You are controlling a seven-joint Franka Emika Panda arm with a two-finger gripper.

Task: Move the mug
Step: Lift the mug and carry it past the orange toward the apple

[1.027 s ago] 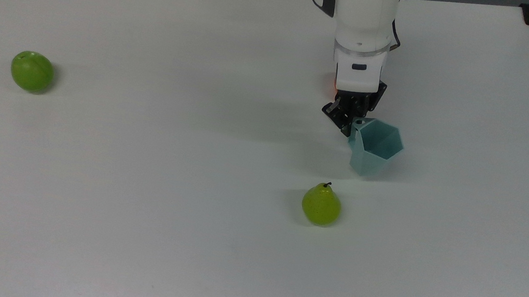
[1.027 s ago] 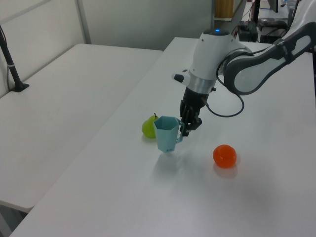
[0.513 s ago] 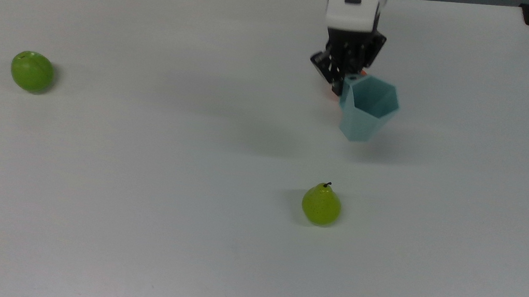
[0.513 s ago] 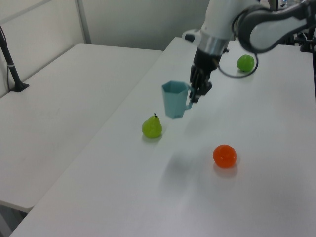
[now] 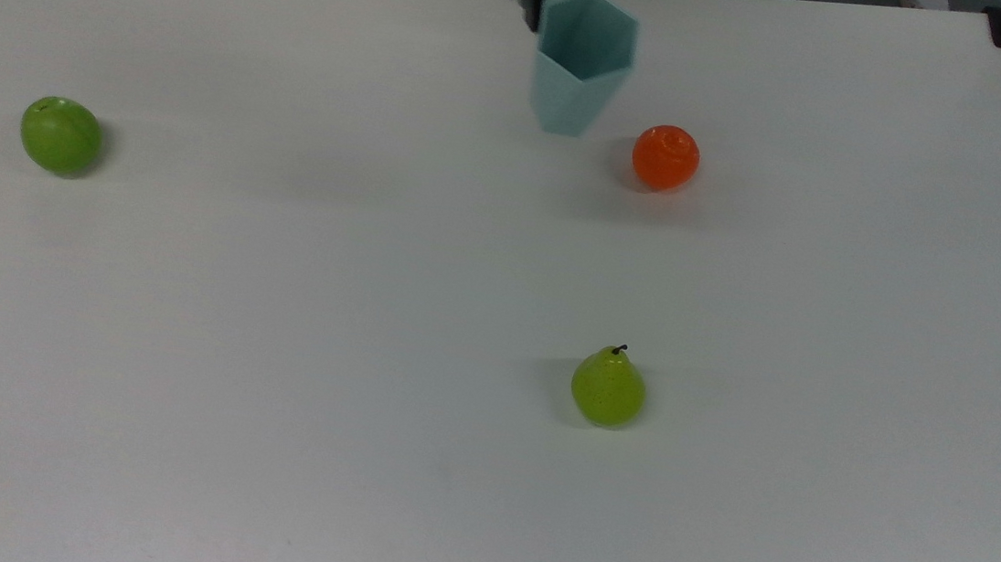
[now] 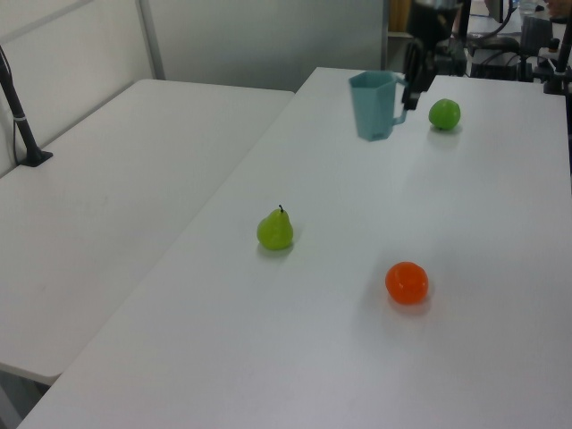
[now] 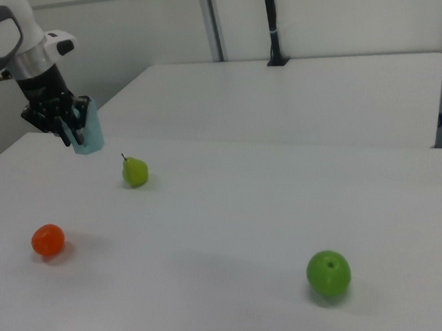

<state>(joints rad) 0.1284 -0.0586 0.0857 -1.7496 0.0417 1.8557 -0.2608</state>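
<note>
Mug of pale teal faceted plastic [image 5: 581, 59] hangs in the air above the white table [image 5: 279, 296], clamped at its small loop handle by the black two-finger gripper [image 6: 414, 73]. In the top view the gripper is cut off by the upper edge, and in the right view it covers part of the mug [image 7: 89, 134]. The mug stands upright, long axis vertical, hexagonal rim up and tapered base down; in the left view its handle points to the left view's right. An orange round fruit [image 5: 666, 157] lies near it in the top view.
</note>
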